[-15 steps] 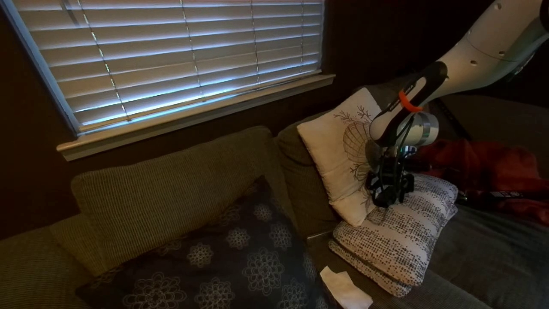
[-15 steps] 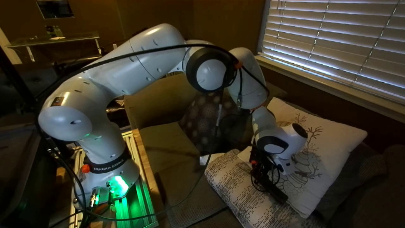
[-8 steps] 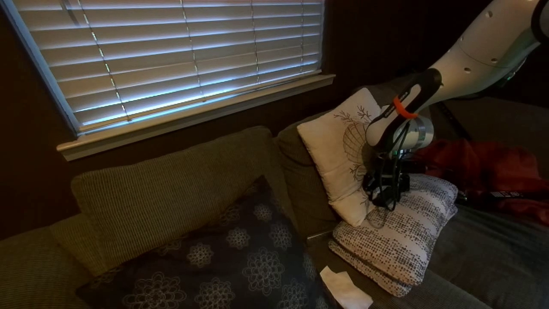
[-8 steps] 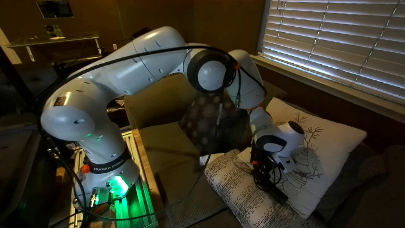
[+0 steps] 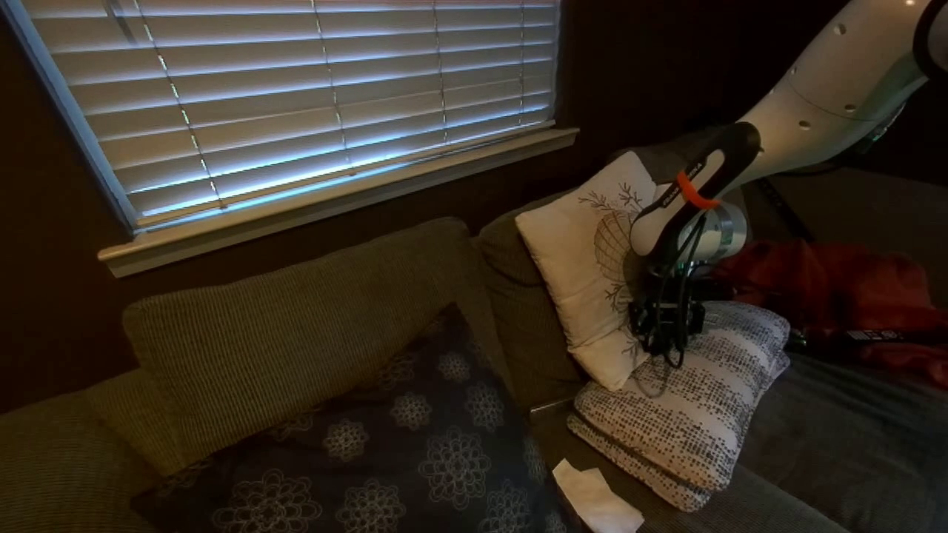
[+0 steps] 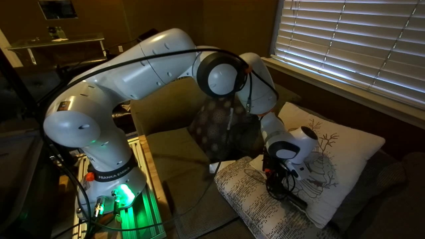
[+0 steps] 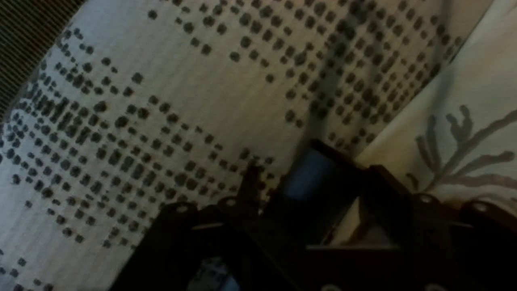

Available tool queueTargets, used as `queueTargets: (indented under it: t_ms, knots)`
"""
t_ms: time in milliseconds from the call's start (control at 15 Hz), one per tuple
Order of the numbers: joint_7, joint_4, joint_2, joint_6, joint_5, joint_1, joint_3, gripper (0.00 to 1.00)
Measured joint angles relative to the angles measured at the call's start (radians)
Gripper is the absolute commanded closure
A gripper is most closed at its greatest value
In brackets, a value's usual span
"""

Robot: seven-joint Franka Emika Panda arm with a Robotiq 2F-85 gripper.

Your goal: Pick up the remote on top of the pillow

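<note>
The speckled pillow (image 7: 161,72) spreads under my gripper (image 7: 315,171) in the wrist view. Between the fingers lies the remote (image 7: 305,178), black with a pale glare, slanted across the gap. The right finger (image 7: 381,186) meets the remote's edge, while a sliver of pillow shows between the remote and the left fingertip (image 7: 249,178). The jaws stand partly apart around it. In an exterior view the far end of the remote (image 6: 297,200) sticks out past the gripper, low over the pillow (image 6: 252,202). Dark gripper parts (image 5: 666,326) hide the remote in an exterior view.
A white pillow with a shell motif (image 6: 345,166) leans close beside the gripper. White paper (image 5: 596,496) and a dark flowered cushion (image 5: 385,459) lie on the couch. Red cloth (image 5: 837,289) is behind the speckled pillow. Black cables (image 5: 674,355) hang at the gripper.
Over the last second the arm has shifted slightly left in both exterior views and sunk a little. In the last half second the remote's exposed end has nudged slightly to the right.
</note>
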Motion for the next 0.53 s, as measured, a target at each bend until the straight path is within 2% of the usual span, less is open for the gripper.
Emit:
queueTargets:
  t_ms: [67,133,267,467,533]
  knots:
    - [0.0,0.0,0.0,0.0,0.0,0.0,0.0,0.69]
    - [0.0,0.001,0.0,0.0,0.0,-0.001,0.0,0.32]
    - [0.002,0.0,0.0,0.0,0.001,-0.002,0.0,0.28]
    - [0.003,0.0,-0.001,-0.001,0.002,-0.003,0.0,0.09]
    - [0.002,0.0,-0.002,-0.003,0.002,-0.003,0.0,0.23]
